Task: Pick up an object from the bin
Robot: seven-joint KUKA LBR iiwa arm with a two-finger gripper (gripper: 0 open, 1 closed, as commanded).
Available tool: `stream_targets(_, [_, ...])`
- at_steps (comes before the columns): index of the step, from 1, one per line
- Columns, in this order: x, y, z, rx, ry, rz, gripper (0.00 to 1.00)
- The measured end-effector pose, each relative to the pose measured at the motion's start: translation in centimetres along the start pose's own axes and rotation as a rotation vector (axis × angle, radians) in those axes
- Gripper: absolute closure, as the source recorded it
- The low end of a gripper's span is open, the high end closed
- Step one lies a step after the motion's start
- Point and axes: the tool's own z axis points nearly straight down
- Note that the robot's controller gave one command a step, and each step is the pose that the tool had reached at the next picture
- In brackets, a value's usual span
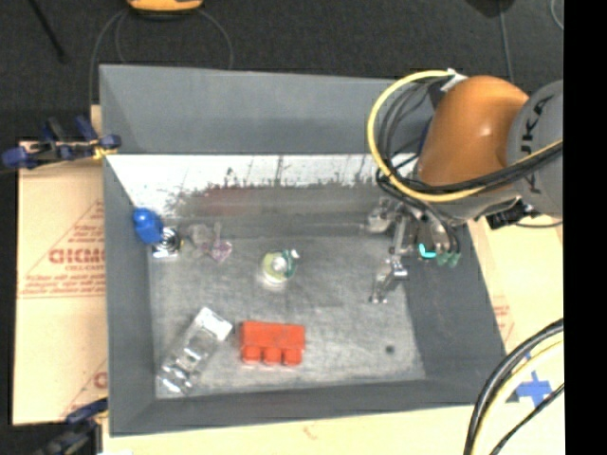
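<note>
My gripper (384,287) hangs low in the right part of the bin, over bare grey floor, with nothing seen in it. The nearest loose thing is a small round clear object with a greenish top (277,266), lying to the gripper's left near the bin's middle. A red block with three bumps along its front (272,342) lies on the floor toward the front, left of and below the gripper.
A clear plastic packet with a white end (194,349) lies at the front left. A blue ball on a shiny base (148,227) and a clear faceted piece (210,242) sit by the left wall. The arm with its orange cover and cables hangs over the bin's right side.
</note>
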Motion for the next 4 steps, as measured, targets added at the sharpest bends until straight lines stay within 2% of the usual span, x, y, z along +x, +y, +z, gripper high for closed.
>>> stream_targets(1, [9.3,7.2,3.2,-0.003,0.004,-0.099,0.00])
stream_targets(2, [10.3,12.0,10.0,0.000,-0.024,-0.218,0.00])
stream_targets(3, [9.4,13.7,10.9,0.004,-0.030,-0.402,0.00])
stream_targets(4, [9.1,14.8,11.0,0.003,-0.021,-0.393,0.00])
